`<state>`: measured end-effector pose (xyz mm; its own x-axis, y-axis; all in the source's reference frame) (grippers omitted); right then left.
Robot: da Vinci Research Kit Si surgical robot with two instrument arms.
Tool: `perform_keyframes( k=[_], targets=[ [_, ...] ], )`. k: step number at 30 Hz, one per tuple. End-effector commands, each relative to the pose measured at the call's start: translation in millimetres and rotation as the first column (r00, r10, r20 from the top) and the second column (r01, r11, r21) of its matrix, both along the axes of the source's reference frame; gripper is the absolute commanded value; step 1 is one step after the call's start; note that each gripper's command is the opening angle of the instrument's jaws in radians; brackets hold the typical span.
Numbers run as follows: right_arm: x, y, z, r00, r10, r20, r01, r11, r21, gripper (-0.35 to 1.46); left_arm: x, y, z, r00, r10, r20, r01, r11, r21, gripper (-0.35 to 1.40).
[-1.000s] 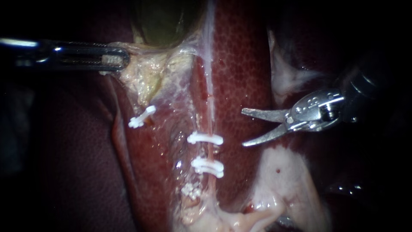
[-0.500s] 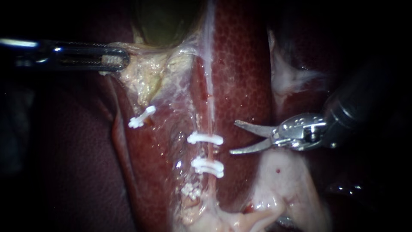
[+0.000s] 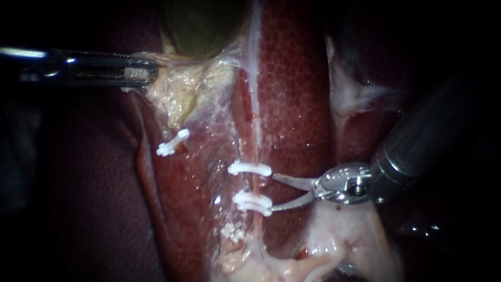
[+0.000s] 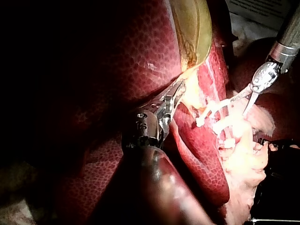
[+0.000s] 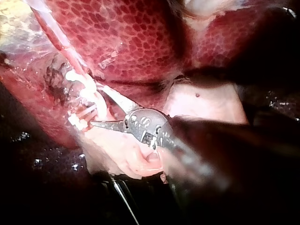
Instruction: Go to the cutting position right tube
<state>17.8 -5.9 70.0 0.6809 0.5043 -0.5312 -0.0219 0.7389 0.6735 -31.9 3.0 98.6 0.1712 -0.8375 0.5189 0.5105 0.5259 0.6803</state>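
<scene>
Aim counts most here. The right tool (image 3: pixel 273 192) comes in from the side of the right tube (image 3: pixel 255 186). Its two blades stand open with nothing between them, and their tips are just beside the tube, not yet around it. Three clips sit across the tube, the near pair (image 3: pixel 252 203) and the far clip (image 3: pixel 249 168), and the open blades face the bare stretch of tube between them. One tip lies so close to the near pair's end that I cannot tell whether it touches.

To do this step well, I judge the tool should ease forward square to the tube. The bare stretch should end up deep between the blades and centred between the clips, so that no blade rides on a clip or digs into the liver (image 3: pixel 297 104) behind the tube. Closing is no part of this step.

Farther along the tube, the left tool (image 3: pixel 143 73) is closed on pale tissue (image 3: pixel 175 94) under the gallbladder (image 3: pixel 201 26), holding it taut to the tube's side. That tension looks useful for a clean line.
</scene>
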Motion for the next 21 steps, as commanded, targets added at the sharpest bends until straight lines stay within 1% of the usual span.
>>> perform_keyframes(
  k=[1, 12, 21],
  targets=[
    [0.1, 0.0, 0.0, 1.0000, 0.000, -0.003, 0.000, 1.000, 0.000, 1.33, 0.0, 0.0, 0.0, 1.0000, 0.000, 0.000, 0.000, 1.000, 0.000, -0.35],
    [1.2, 0.0, 0.5, 0.9999, -0.002, -0.010, 0.002, 1.000, 0.021, 1.28, -0.1, 0.0, 0.0, 1.0000, -0.001, -0.001, 0.001, 1.000, 0.000, -0.35],
    [2.5, -0.4, 1.8, 1.0000, -0.003, -0.009, 0.004, 1.000, 0.031, 1.28, -0.2, -0.1, 0.0, 1.0000, -0.001, -0.001, 0.001, 1.000, 0.000, -0.35]
  ],
)
